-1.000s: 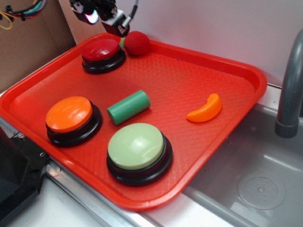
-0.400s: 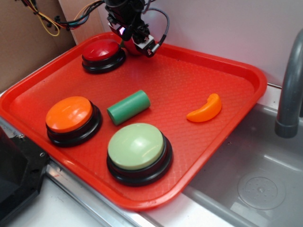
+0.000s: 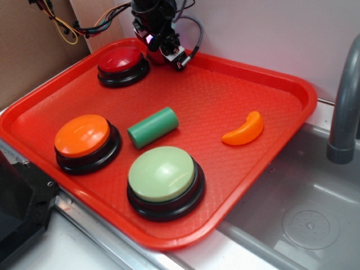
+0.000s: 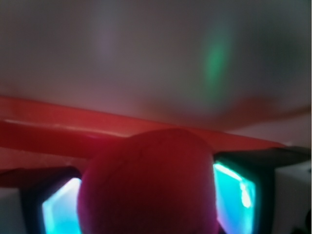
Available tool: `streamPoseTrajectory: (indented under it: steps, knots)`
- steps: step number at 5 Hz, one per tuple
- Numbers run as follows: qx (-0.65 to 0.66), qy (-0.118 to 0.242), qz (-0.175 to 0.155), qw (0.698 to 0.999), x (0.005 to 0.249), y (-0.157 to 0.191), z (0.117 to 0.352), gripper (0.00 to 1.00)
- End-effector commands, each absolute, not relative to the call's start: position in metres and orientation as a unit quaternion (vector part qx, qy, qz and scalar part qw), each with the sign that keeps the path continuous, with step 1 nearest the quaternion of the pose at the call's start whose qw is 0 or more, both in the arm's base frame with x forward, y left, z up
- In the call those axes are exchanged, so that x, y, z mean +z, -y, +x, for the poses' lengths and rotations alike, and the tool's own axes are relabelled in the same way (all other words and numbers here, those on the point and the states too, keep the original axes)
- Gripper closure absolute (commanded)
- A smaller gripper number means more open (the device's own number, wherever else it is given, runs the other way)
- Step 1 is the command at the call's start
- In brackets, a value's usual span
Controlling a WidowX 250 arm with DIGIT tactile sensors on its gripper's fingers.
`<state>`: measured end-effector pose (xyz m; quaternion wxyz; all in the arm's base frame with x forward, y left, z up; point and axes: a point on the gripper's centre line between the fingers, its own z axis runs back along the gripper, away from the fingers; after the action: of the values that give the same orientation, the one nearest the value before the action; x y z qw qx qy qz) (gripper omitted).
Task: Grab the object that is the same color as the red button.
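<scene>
Since a second ago, the gripper [image 3: 159, 48] has dropped from above the tray's far rim down around the red toy fruit [image 4: 148, 187].

The fruit sits at the far edge of the tray [image 3: 242, 73], just beside the red button [image 3: 120, 61], almost hidden under the arm in the outside view. Both fingers [image 4: 234, 192] flank it closely; whether they press it, I cannot tell.

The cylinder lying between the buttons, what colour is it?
Green; the cylinder shows best in the exterior view.
</scene>
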<state>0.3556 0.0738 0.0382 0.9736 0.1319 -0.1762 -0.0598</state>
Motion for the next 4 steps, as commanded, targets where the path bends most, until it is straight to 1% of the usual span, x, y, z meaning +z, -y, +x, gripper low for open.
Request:
streamPoseTrajectory:
  steps: [1, 2, 3, 4]
  knots:
    - [-0.068, 0.190, 0.130, 0.971, 0.067, -0.072, 0.359, 1.00]
    - [-0.080, 0.159, 0.123, 0.976, 0.083, -0.068, 0.354, 1.00]
    - [-0.102, 0.131, 0.074, 0.983, 0.120, -0.046, 0.341, 1.00]
    - [-0.087, 0.105, 0.047, 0.990, 0.140, -0.031, 0.328, 1.00]
